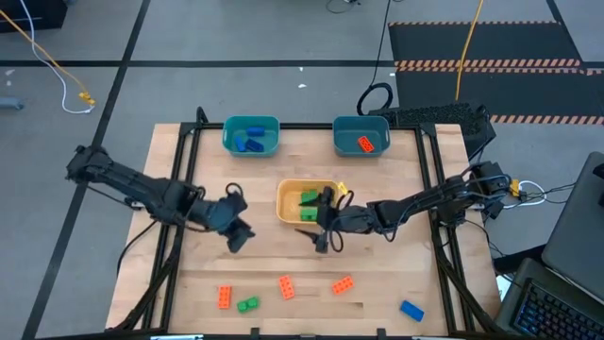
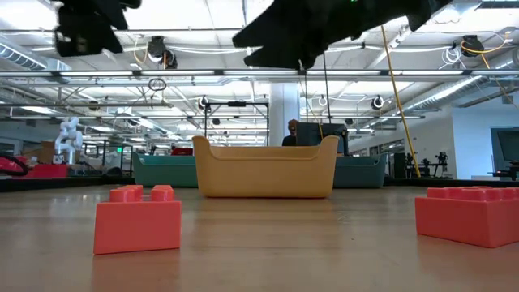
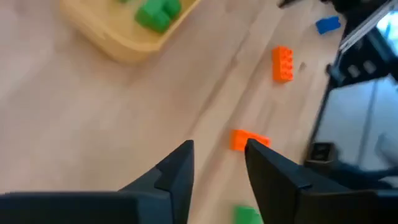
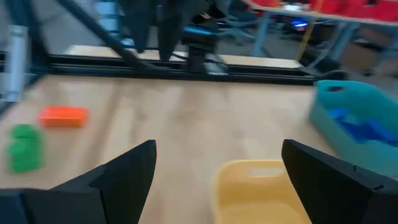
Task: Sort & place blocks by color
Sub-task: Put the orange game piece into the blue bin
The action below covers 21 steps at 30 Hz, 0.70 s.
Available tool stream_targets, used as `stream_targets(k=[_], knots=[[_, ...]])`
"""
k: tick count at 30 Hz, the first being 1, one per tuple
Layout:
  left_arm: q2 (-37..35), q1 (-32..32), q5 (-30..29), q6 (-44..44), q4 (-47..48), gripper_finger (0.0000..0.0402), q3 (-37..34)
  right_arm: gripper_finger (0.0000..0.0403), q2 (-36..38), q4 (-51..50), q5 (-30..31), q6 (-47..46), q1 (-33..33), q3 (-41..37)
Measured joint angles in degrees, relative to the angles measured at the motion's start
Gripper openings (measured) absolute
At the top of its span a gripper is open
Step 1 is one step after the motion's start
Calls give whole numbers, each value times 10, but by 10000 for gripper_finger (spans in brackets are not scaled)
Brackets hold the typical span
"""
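I see my left gripper [image 1: 238, 229] at centre-left, fingers narrowly parted and empty. My right gripper [image 1: 324, 234], fingers wide and empty, hangs by the yellow bin [image 1: 288, 213] holding green blocks [image 1: 309, 205]. More blocks [image 1: 286, 287] line the tabletop [image 1: 396, 274] at the bottom.

Looks like a robotics lab in an open industrial hall. Wooden bench [image 1: 377, 274] framed by dark metal rails [image 1: 179, 189], standing on grey tiled floor [image 1: 236, 38] with cables [image 1: 57, 66] trailing across it and hazard-striped matting [image 1: 491, 64] past the far right corner. Beyond the bench's far edge: exposed ceiling trusses [image 2: 203, 75] with hanging lights, a monitor [image 2: 320, 134], more equipment racks. Laptop [image 1: 557, 302] off the near right corner.
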<state>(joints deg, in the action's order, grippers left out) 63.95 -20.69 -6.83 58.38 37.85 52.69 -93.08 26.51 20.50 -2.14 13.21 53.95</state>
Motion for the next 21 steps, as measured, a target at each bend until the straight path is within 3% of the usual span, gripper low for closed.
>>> stream_targets(k=[7, 13, 21], knots=[[32, -102, -30, 226, 88, 101, 0, 339, 0, 35, -74, 8, 12, 0], [68, -168, 36, 409, 180, 93, 0, 339, 0, 89, -86, -4, 12, 0], [114, -254, 124, 573, 150, 93, 0, 339, 0, 103, -86, -56, 12, 0]])
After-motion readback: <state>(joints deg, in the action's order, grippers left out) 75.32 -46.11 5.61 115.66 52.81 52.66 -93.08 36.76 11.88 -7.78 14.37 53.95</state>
